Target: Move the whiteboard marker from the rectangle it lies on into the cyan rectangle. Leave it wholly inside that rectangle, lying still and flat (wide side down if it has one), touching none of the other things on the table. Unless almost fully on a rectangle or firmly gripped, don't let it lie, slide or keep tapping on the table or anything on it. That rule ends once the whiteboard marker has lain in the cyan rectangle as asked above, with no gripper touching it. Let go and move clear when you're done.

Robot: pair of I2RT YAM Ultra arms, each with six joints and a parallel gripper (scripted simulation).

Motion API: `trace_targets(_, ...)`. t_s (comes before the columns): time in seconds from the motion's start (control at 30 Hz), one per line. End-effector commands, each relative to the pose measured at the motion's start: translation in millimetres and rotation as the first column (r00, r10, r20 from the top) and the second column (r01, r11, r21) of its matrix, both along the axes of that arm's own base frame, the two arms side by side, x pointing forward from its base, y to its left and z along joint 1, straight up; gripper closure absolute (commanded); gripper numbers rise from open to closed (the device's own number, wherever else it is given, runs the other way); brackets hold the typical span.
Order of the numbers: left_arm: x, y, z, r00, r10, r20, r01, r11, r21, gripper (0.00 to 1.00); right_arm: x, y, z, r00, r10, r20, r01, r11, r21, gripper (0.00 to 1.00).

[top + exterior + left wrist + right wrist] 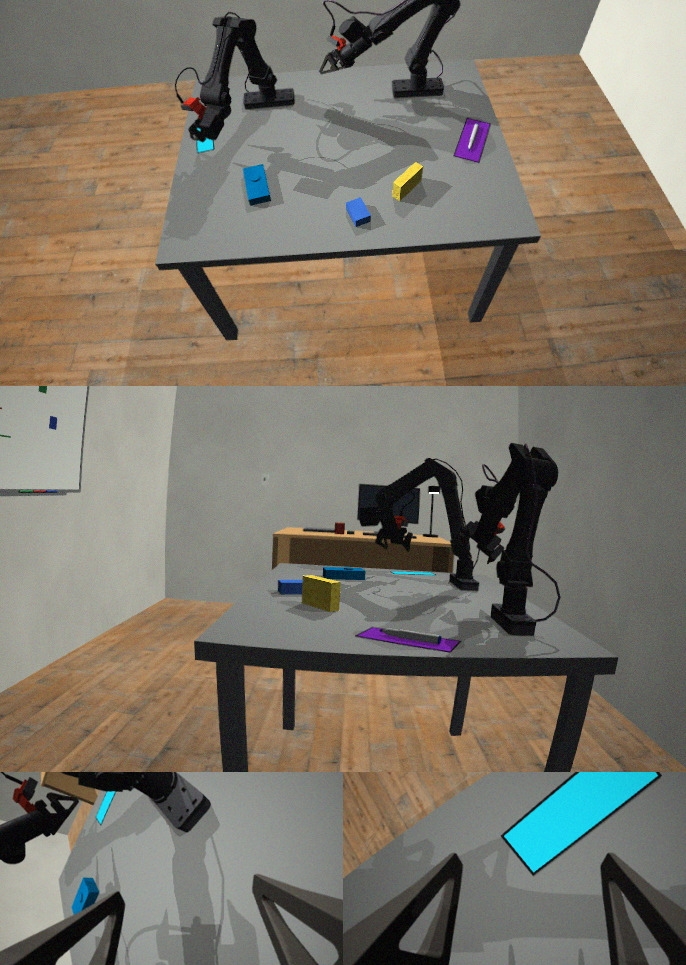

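The whiteboard marker [472,136], white-grey with a dark tip, lies flat on the purple rectangle [467,141] near the table's right edge. It also shows in the exterior view [411,634] on the purple rectangle [407,639]. The cyan rectangle [205,145] lies at the far left of the table and fills the top of the right wrist view [580,817]. My right gripper [202,131] hangs open and empty just above it [531,856]. My left gripper [328,66] is open and empty, high over the table's back middle [187,888], far from the marker.
A teal block [256,184], a small blue block [358,211] and a yellow block [407,181] stand across the table's middle and front. The two arm bases [268,97] [417,87] stand at the back edge.
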State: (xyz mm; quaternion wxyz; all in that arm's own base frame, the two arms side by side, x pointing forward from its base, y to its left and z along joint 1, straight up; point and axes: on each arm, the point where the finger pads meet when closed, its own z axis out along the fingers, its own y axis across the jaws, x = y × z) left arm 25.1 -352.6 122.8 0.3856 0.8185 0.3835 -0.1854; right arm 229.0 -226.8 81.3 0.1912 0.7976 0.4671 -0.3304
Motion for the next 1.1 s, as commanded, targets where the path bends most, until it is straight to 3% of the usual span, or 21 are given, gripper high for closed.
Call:
trace_targets(0.0, 0, -1, 3, 1.0, 0.0, 0.001, 0.0, 1.0, -0.01, 0.0, 2, -1, 3, 1.0, 0.0, 0.011, 0.0, 1.0, -0.006, 0.0)
trace_targets(0.57, 0, -1, 3, 1.0, 0.0, 0.001, 0.0, 1.0, -0.01, 0.0, 2, -1, 3, 1.0, 0.0, 0.011, 0.0, 1.0, -0.006, 0.0)
trace_targets(0.8, 20, 23, -5, 0.98, 0.192, -0.057, -0.192, 0.981, 0.008, 0.0, 2, -1, 3, 1.0, 0.0, 0.011, 0.0, 1.0, -0.006, 0.0)
trace_targets(1.07, 46, 87, -17, 0.872, 0.47, -0.137, -0.471, 0.882, 0.024, 0.0, 2, -1, 3, 1.0, 0.0, 0.011, 0.0, 1.0, -0.006, 0.0)
